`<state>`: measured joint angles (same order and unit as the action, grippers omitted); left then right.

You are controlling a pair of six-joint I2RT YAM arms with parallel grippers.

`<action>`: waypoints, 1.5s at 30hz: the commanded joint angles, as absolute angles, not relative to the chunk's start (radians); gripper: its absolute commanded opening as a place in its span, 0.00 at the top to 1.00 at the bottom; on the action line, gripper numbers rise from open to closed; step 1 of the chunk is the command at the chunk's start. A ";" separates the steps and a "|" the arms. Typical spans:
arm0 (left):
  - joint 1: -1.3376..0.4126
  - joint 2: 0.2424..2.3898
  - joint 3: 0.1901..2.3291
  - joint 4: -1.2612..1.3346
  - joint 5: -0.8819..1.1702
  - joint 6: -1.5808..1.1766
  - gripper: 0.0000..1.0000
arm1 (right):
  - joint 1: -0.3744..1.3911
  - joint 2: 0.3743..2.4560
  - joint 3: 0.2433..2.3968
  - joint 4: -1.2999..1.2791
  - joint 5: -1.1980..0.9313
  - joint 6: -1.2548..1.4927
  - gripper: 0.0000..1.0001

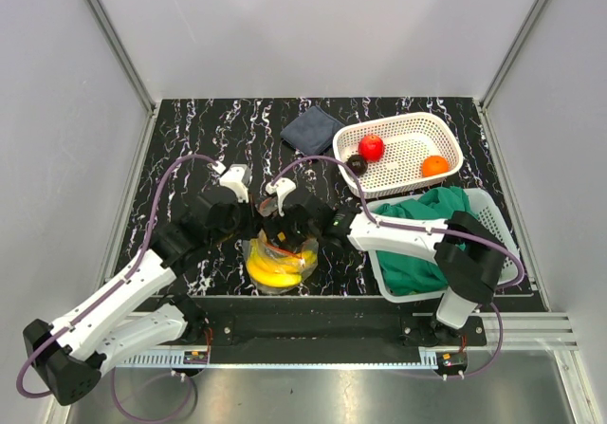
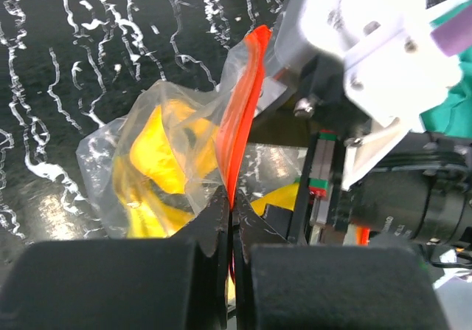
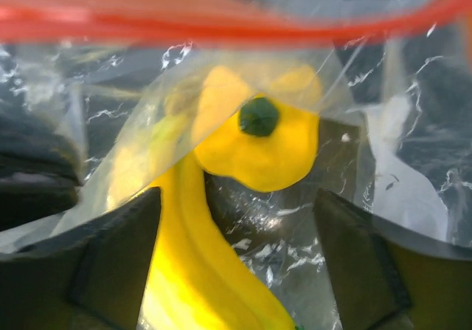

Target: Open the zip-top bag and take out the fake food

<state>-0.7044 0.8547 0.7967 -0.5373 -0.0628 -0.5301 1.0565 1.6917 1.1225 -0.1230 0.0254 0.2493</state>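
Observation:
The clear zip-top bag (image 1: pixel 277 265) lies at the table's near edge between the arms, with yellow bananas (image 1: pixel 270 270) inside. My left gripper (image 1: pixel 252 227) is shut on the bag's red-orange zip strip (image 2: pixel 240 116), pinched at the fingertips (image 2: pixel 231 204) and held up. My right gripper (image 1: pixel 287 234) is open at the bag's mouth (image 3: pixel 236 219). Its fingers (image 3: pixel 118 263) flank a yellow banana (image 3: pixel 188 271) and a yellow pepper piece (image 3: pixel 258 149) under the zip strip (image 3: pixel 221 20). A red apple (image 1: pixel 371 146), a dark round fruit (image 1: pixel 357 164) and an orange (image 1: pixel 434 166) lie in a white basket (image 1: pixel 408 125).
A second white basket (image 1: pixel 493 217) at the right holds a green cloth (image 1: pixel 422 244), and my right arm reaches across it. A dark blue folded cloth (image 1: pixel 313 128) lies at the back beside the fruit basket. Grey walls enclose the black marbled table (image 1: pixel 190 139).

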 commanded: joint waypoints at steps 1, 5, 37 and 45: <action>-0.716 0.870 0.807 -0.393 -0.006 -0.558 1.00 | 1.068 1.736 1.104 0.069 0.003 0.212 0.06; -0.716 0.879 0.808 -0.388 -0.006 -0.555 1.00 | 1.068 1.762 1.101 0.123 0.021 0.187 0.00; -0.709 0.764 0.779 -0.439 -0.189 -0.581 1.00 | 1.068 1.633 0.976 0.261 -0.023 0.261 0.88; -0.707 0.747 0.785 -0.456 -0.207 -0.574 1.00 | 1.068 1.488 0.946 0.146 -0.112 0.272 0.93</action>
